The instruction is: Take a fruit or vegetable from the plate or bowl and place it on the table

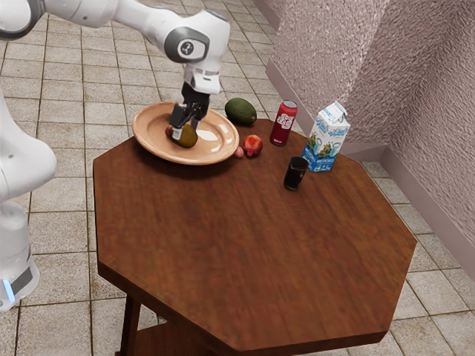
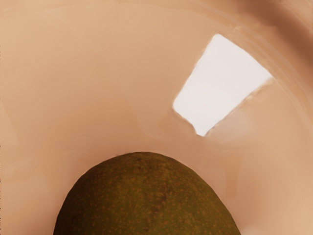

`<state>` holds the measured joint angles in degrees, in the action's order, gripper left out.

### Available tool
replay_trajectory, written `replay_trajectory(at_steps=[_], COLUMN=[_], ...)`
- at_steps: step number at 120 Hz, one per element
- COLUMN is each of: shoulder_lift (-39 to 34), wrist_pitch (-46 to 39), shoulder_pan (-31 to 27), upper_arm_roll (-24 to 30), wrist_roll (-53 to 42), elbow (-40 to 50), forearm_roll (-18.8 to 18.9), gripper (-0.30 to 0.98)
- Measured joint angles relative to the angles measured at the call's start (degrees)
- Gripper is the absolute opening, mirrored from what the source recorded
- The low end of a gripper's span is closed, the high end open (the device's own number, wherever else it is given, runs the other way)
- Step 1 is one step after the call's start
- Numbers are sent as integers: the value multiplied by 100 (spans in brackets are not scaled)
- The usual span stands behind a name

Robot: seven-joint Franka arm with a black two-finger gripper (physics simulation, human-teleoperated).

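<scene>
one brownish-green fruit point(image 1: 188, 136) sits in the plate point(image 1: 153, 127), jaws at it (opening and grip i can't tell).

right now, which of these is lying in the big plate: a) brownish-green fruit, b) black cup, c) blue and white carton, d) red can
A: the brownish-green fruit lies inside the plate, while the black cup, the red can and the blue and white carton all stand on the table outside its rim.
</scene>
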<state>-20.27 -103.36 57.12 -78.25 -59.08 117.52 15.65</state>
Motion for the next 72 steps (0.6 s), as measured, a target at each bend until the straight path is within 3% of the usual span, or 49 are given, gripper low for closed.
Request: replay_trajectory(at_steps=[49, 72], shoulder_lift=[44, 47], wrist_pitch=[-234, -218], shoulder_pan=[45, 83], upper_arm_roll=[-48, -42], wrist_roll=[59, 149], elbow=[17, -57], forearm_roll=[25, 42], gripper=[33, 26])
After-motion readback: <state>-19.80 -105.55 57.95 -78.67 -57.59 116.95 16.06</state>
